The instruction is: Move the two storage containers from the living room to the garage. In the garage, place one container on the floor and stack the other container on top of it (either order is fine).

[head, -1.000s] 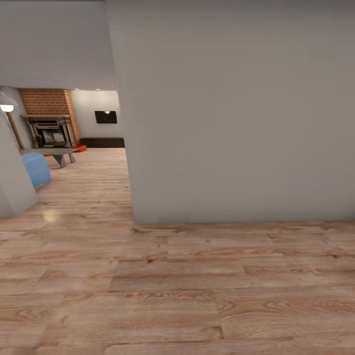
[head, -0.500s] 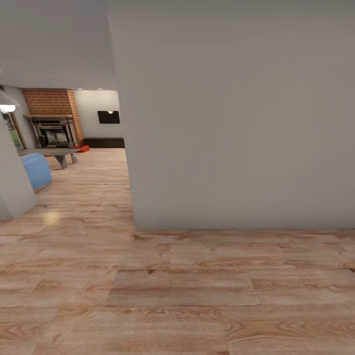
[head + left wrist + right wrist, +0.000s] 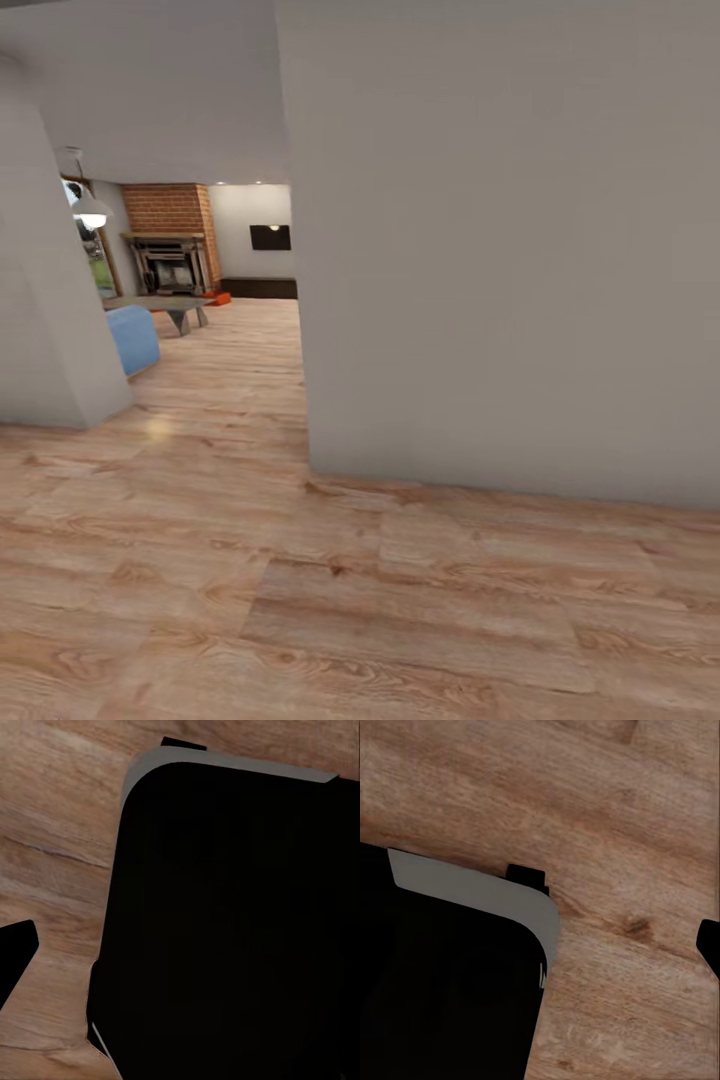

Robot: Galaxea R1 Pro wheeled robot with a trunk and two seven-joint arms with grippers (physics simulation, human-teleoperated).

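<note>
One patch of orange-red (image 3: 219, 298) far down the passage, on the wood floor by the foot of the brick fireplace (image 3: 172, 238), is all I can make out of the storage containers from where the robot stands. It is too small to say whether it is one box or both, and nothing of what lies inside can be read at this range. A big pale wall corner (image 3: 500, 250) blocks most of the head view, with the living room opening past its left edge: a black TV (image 3: 270, 237) on the far wall, a long dark bench (image 3: 258, 288) under it, a grey low table (image 3: 165, 305), a blue seat (image 3: 133, 338) nearer by.

I judge this to be the first step, the drive in to fetch a container; nothing has been carried to the garage. Next the base needs to swing left around the corner and roll up the plank floor (image 3: 300, 580) toward the fireplace.

Both wrist views look down on planks and the robot's own dark body (image 3: 232, 922). Whether either pair of jaws is spread or closed, I cannot tell; no load is visible at them.
</note>
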